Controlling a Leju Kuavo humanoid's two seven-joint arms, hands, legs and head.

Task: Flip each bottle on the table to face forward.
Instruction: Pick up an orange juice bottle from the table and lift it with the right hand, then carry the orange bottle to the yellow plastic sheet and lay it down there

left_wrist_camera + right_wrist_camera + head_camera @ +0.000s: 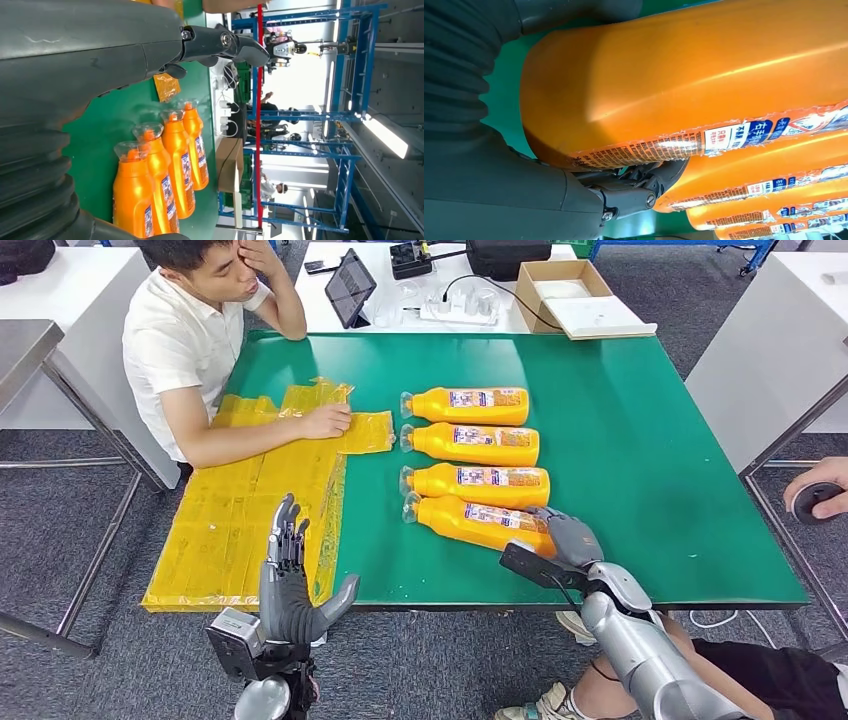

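Green covers the worktop, where four orange bottles lie on their sides in a row, caps pointing toward the yellow plastic bags spread at its left edge. At the base of the nearest bottle the right hand wraps round the bottle's end, a dark finger pressed under it in the right wrist view. Beyond it lie the second bottle, the third bottle and the farthest bottle, close together. Raised off the near edge, the left hand holds nothing, fingers straight and apart. A person in a white shirt rests a forearm on the bags.
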